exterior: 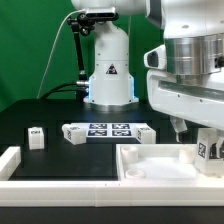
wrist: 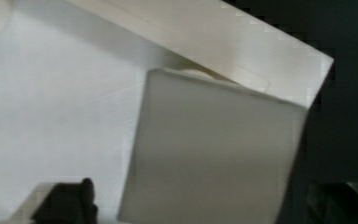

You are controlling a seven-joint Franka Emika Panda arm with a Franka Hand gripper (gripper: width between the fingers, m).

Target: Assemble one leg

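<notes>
Wrist view: we are seeing pale slab point(wrist: 211, 150) filling frame above dark fingertips point(wrist: 66, 200). Gripper is open.

Leg point(exterior: 207, 148) is standing by moulded tray point(exterior: 150, 165) near desk's front edge, exterior view's right, just beside gripper. Second leg point(exterior: 36, 137) is sitting toward opposite edge. Marker board point(exterior: 108, 131) is lying mid-desk.

We are judging risk: off-centre grip tilting leg, jamming it against tray wall.

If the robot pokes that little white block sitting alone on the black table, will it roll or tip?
Probably no rolling: the leg looks boxy with flat faces. It sits low on the table, so a push would likely slide it, not tip it. It seems hard plastic, so probably stiff and light.
</notes>
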